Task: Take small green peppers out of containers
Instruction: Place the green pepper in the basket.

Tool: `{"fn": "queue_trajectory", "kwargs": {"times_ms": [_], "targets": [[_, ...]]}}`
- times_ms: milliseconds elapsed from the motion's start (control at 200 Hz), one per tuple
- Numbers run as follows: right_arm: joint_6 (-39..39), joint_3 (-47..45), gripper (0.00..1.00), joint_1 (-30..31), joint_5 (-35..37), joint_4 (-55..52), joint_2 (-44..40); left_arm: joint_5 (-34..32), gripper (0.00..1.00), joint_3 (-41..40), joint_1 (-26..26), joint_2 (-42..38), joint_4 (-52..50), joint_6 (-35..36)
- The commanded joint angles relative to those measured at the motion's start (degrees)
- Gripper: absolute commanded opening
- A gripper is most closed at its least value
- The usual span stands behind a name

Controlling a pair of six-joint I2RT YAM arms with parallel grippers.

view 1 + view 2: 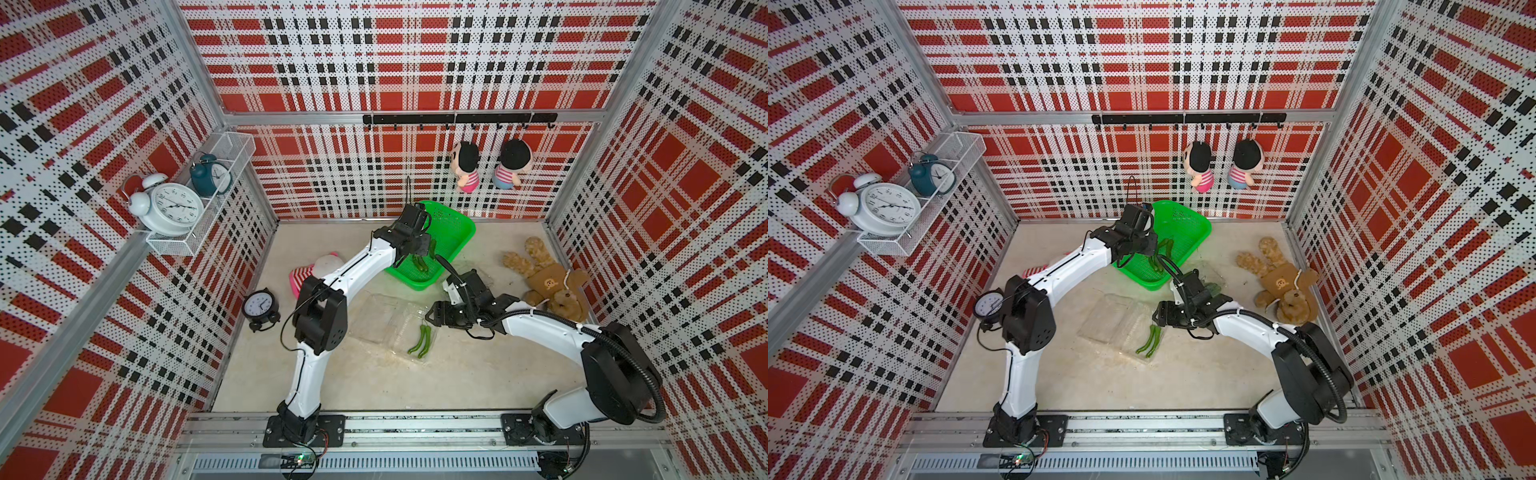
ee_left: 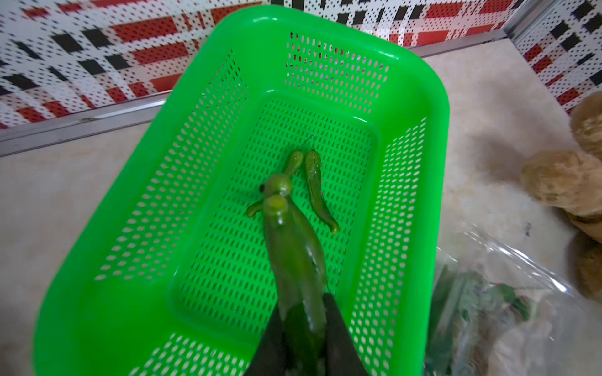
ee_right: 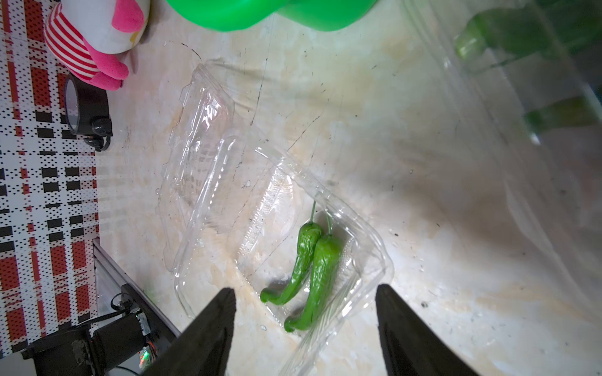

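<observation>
The left gripper (image 2: 304, 306) was pinched narrow on two small green peppers (image 2: 293, 254), dangling them over the green basket (image 2: 407, 107), which sat at twelve o'clock on the table (image 1: 374, 386). Two more peppers (image 2: 317, 192) lay on the basket floor. At seven o'clock from the basket, the open container (image 3: 384, 260) lay flat near the table's middle, with a pair of peppers (image 3: 312, 267) side by side in its tray (thin stems pointing away from the fingers). The right gripper (image 3: 305, 289) hovered over that pair, jaws wide, holding nothing. A second container (image 2: 508, 260), with peppers inside, sat at four o'clock from the basket, between it and the brown teddy (image 1: 548, 286).
</observation>
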Motion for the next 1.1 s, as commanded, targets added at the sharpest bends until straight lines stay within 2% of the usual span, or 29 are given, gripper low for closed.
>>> {"fn": "queue_trajectory", "kwargs": {"times_ms": [0, 256, 331, 431, 556, 576, 701, 772, 912, 972, 1097], "targets": [[-0.01, -0.58, 0.72, 0.09, 0.85, -1.23, -1.87, 1.47, 0.10, 3.40, 0.83, 5.23, 1.84, -0.15], [-0.72, -0.58, 0.71, 0.09, 1.84, -2.80, -2.11, 0.16, 0.13, -0.80, 2.55, 9.14, 5.90, -1.20], [-1.05, -0.33, 0.71, 0.09, 1.68, -3.00, -1.59, -0.11, 0.17, -2.37, 2.90, 9.41, 6.67, -1.28], [-1.57, 0.31, 0.72, 0.12, 1.26, -3.12, -0.75, 0.01, 0.39, -3.30, 3.04, 9.83, 7.04, -1.27], [-2.14, 1.17, 0.72, 0.09, 1.37, -3.68, -0.34, -2.53, 0.94, -2.00, 2.37, 7.89, 5.19, -0.29], [-2.20, 1.26, 0.71, 0.09, 1.49, -3.73, -0.45, -3.27, 1.00, -0.93, 2.07, 7.35, 4.08, 0.08], [-2.03, 1.44, 0.71, 0.09, 2.17, -3.69, -1.50, -7.58, 0.98, 7.25, -1.03, 2.90, -5.74, 3.46], [-1.87, 1.27, 0.72, 0.00, 2.53, -3.09, -2.22, -9.35, 0.98, 7.75, -3.06, -1.39, -10.66, 4.07], [-1.89, 1.00, 0.72, -0.66, 2.68, -1.26, -2.35, -9.33, 0.99, -3.47, -6.96, -13.44, -12.95, 0.87], [-1.81, 0.91, 0.72, -1.11, 2.47, -0.51, -2.38, -7.11, 0.99, -8.57, -8.16, -17.91, -13.32, -1.69], [-1.35, 0.82, 0.72, -1.75, 2.30, 0.54, -3.07, -1.49, 0.92, -18.82, -11.64, -26.07, -13.26, -6.59]]}}
